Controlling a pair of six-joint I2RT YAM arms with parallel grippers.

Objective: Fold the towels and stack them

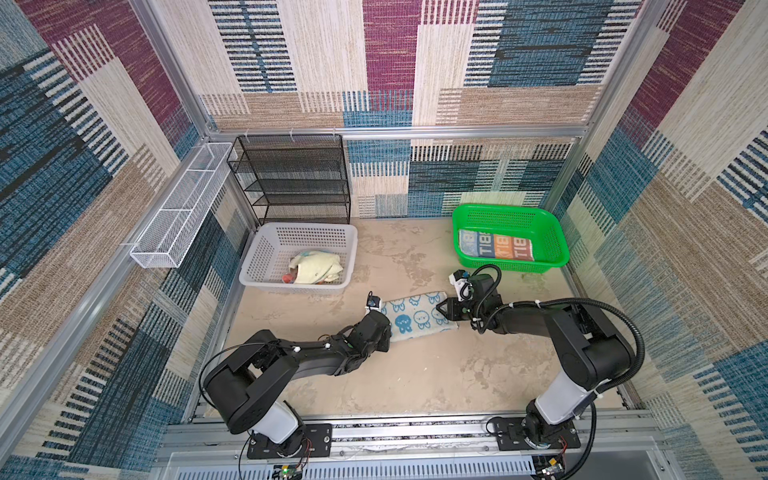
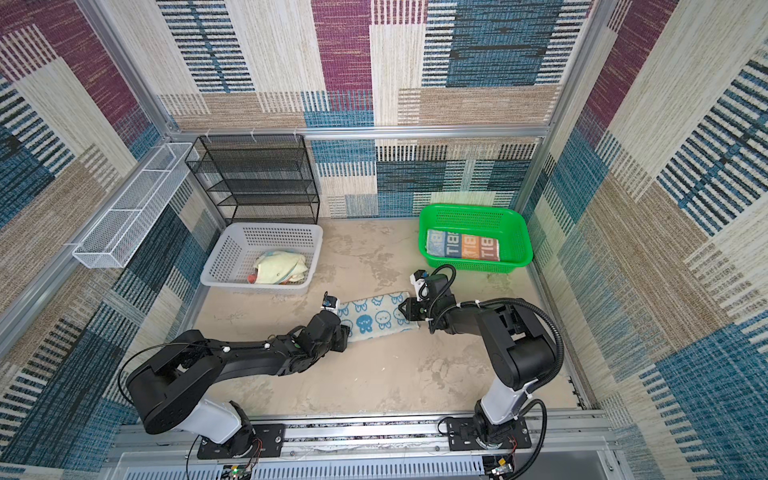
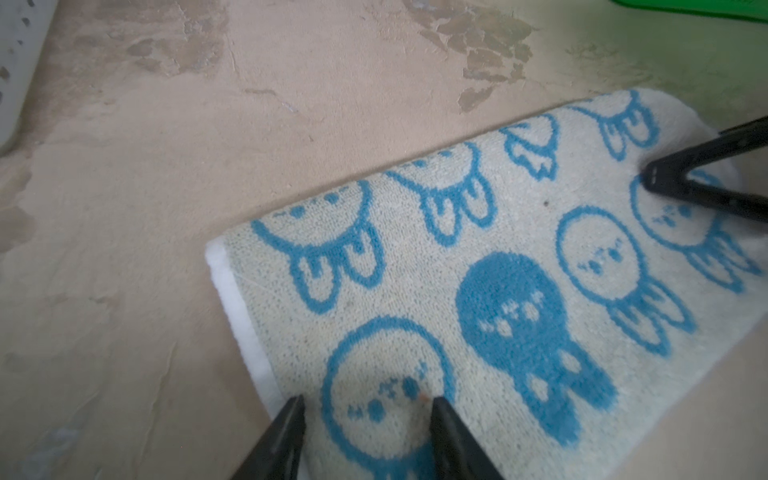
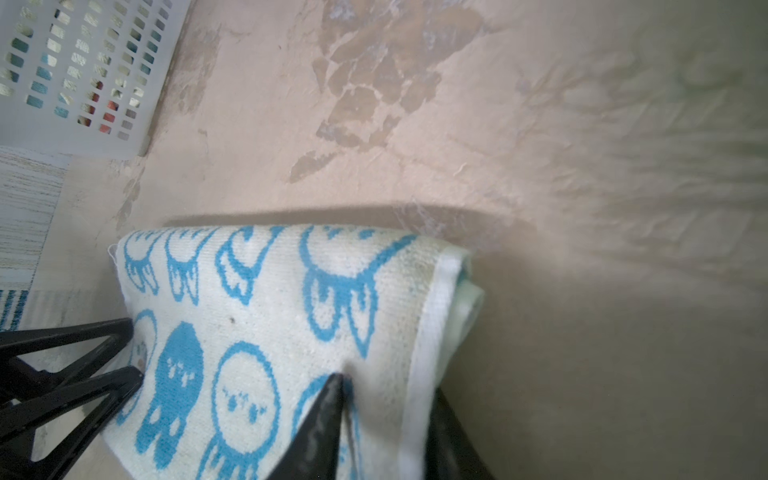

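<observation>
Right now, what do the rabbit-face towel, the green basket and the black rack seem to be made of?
Rabbit-face towel: terry cloth, probably cotton; looped, matte pile. Green basket: moulded plastic, slightly glossy, with punched holes. Black rack: likely painted metal mesh; thin wires, see-through shelves.

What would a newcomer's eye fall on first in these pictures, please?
The rabbit towel, folded into a strip at the centre, with the left pincer open at one end and the right pincer pinching the other. Behind it to the right, a green basket holds a folded striped towel; to the left, a white basket holds crumpled cloths.
</observation>
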